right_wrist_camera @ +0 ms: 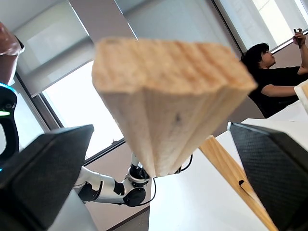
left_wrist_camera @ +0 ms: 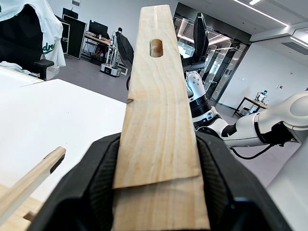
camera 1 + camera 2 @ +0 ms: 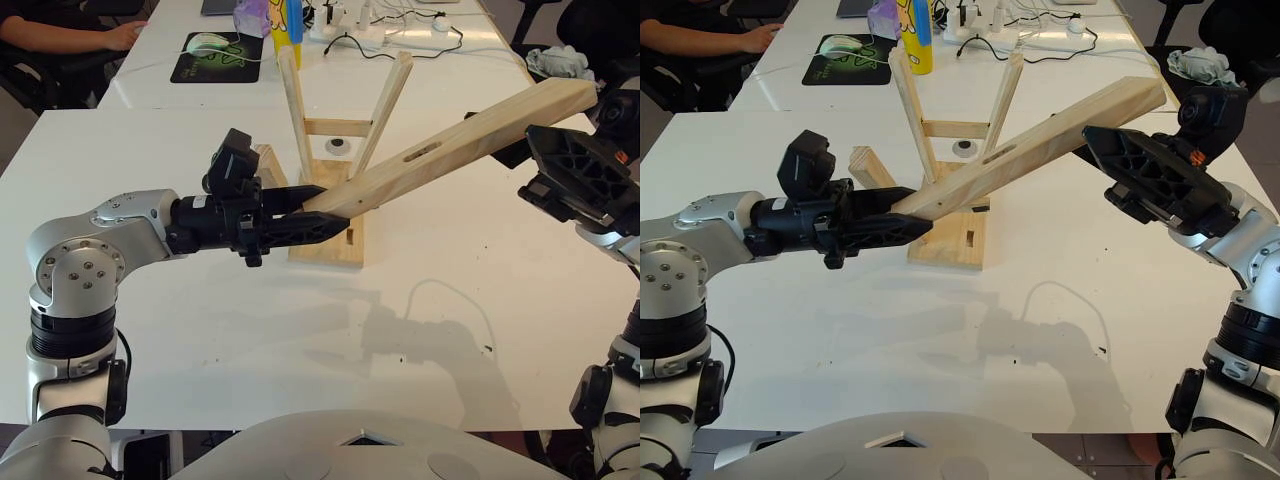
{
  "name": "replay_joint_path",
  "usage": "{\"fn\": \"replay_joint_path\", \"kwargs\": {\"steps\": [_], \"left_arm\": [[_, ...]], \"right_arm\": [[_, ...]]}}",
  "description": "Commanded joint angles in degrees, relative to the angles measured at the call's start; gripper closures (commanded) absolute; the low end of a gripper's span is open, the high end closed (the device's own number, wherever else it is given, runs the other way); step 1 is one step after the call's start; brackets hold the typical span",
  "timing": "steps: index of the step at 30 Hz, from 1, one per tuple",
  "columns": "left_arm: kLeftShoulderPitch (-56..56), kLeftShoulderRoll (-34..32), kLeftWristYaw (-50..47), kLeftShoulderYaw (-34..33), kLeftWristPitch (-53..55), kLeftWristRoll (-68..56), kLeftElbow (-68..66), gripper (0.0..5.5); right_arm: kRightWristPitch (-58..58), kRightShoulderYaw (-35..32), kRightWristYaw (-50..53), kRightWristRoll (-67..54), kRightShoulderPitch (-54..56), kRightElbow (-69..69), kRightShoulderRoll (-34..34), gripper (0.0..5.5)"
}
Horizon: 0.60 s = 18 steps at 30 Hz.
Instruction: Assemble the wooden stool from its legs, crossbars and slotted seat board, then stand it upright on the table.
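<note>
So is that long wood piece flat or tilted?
Tilted: left tool clamps one end of the wood piece; the other end rises above the table.

1. You have two grippers: a left gripper [image 3: 330, 208] and a right gripper [image 1: 159, 139].
2. Two wooden legs: left leg [image 3: 293, 110], right leg [image 3: 388, 95].
3. One crossbar [image 3: 337, 127].
4. One flat board [image 3: 325, 250].
5. One long slotted board [image 3: 450, 145].
6. One computer mouse [image 3: 207, 43].
7. One mouse pad [image 3: 190, 68].

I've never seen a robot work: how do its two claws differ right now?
The left gripper is shut on the low end of the slanted wooden leg. The right gripper is open, its fingers flanking the leg's high end with gaps on both sides. Both are black and two-fingered.
</note>
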State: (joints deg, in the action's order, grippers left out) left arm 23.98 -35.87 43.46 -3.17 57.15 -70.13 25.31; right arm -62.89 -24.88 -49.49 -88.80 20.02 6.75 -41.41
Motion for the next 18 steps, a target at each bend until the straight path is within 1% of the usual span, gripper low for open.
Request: {"fn": "replay_joint_path", "kwargs": {"steps": [1, 4, 8, 18], "left_arm": [[-0.2, -0.7, 0.9, 0.3, 0.1, 0.9, 0.2, 3.45], [-0.1, -0.6, 1.0, 0.2, 0.3, 0.7, 0.2, 3.45], [0.0, -0.8, 1.2, 0.2, 0.6, 0.4, 0.2, 3.45], [-0.2, -1.1, 1.6, 0.0, 0.9, 0.6, 0.1, 3.45]], "right_arm": [[-0.5, 0.3, -0.7, 0.9, 1.2, 0.1, -1.8, 0.56], [-0.5, 0.7, -1.4, 1.8, 0.7, 0.0, -1.9, 0.97], [-0.5, 0.9, -2.0, 2.2, 0.6, 0.0, -2.0, 1.66], [-0.6, 1.1, -4.4, 4.5, -0.4, 0.0, -2.8, 3.08]]}}
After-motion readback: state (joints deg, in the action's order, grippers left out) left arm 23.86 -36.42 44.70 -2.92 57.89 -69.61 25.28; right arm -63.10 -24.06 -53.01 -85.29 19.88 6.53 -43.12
